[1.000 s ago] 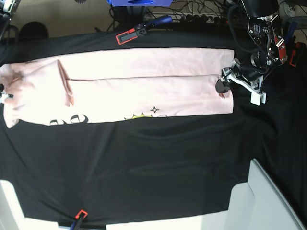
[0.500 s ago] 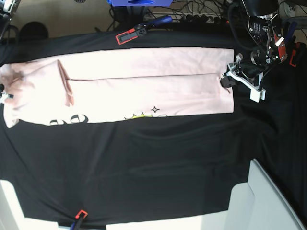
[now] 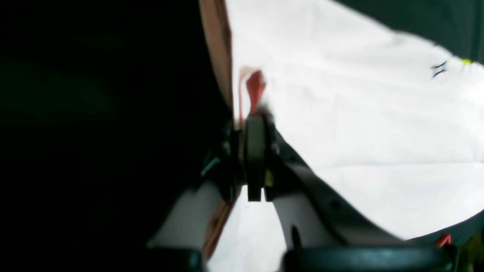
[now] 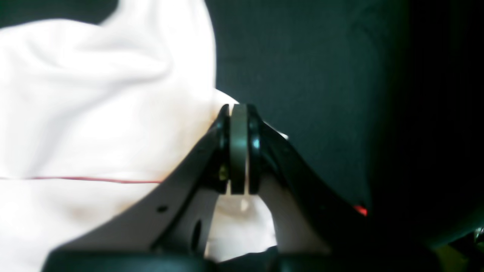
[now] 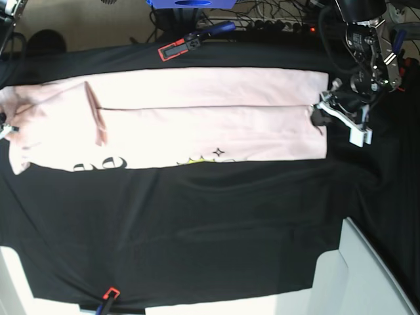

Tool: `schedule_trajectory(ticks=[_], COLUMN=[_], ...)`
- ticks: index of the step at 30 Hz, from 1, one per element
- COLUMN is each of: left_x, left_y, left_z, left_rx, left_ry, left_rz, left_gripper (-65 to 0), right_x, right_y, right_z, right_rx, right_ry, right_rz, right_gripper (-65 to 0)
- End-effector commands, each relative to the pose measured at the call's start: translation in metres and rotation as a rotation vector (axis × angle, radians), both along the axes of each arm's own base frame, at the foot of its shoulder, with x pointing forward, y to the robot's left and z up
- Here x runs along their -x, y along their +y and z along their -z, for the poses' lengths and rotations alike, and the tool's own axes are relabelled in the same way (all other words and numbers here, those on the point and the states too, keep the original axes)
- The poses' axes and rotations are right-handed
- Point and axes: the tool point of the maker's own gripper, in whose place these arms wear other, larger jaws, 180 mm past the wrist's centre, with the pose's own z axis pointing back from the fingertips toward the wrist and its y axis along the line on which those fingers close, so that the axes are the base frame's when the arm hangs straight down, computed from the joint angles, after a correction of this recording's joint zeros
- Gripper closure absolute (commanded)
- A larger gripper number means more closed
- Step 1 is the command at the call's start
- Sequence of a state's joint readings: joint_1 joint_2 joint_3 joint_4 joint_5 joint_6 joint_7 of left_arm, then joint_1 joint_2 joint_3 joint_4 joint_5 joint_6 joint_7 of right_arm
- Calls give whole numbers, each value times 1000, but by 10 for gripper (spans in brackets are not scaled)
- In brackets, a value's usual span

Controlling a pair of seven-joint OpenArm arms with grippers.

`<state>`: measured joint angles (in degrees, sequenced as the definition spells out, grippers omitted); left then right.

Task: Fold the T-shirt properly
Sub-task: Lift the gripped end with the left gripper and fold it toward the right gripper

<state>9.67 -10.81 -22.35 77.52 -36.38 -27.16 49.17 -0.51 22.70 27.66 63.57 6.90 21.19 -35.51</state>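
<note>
The pale pink T-shirt (image 5: 197, 118) lies as a long folded band across the far half of the black table cloth (image 5: 197, 230), with black lettering and a small star showing along its near edge. My left gripper (image 5: 317, 117) is at the band's right end. In the left wrist view it (image 3: 255, 124) is shut, with the T-shirt (image 3: 359, 113) edge pinched between the pads. My right gripper (image 5: 4, 128) barely shows at the band's left end. In the right wrist view it (image 4: 238, 109) is shut on the edge of the T-shirt (image 4: 94, 113).
A red and black clamp (image 5: 174, 50) grips the cloth at the far edge, and another clamp (image 5: 108, 295) at the near edge. A pale grey box (image 5: 367, 275) stands at the near right corner. Cables and a blue object (image 5: 190, 3) lie beyond the table.
My left gripper has closed on the shirt's right end and drawn it to the right. The whole band has shifted a little that way and lies straighter.
</note>
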Motion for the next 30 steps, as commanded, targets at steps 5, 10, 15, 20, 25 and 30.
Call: schedule_trajectory(ticks=[5,10,15,20,25,30], left_x=[-10,-4,-4,-10,-14,-21], left_y=[18,0,-30,-94,-137,-175], left_z=[-37,-48,-63,-68,-67,-73], left_rx=[-85,-94,-73,-29,55,92], left_ry=[-92,-62,-57,-60,-76,-101], left_rz=[-13,45,97,269,309,399], left_gripper=[0,0,0,0,0,0], right_x=[-13,-13,-13,-12,-12,-12], right_y=[-13,-13,-13,-13,-13,-13], right_z=[-19,-19,-19,-19,-19,-19], right_rx=[39,39,39,38,38,38], right_ry=[-51,-51,-51,-50,-50,-50], right_rz=[-3,-3,-3,-3,-3,-3], right_gripper=[0,0,0,0,0,0])
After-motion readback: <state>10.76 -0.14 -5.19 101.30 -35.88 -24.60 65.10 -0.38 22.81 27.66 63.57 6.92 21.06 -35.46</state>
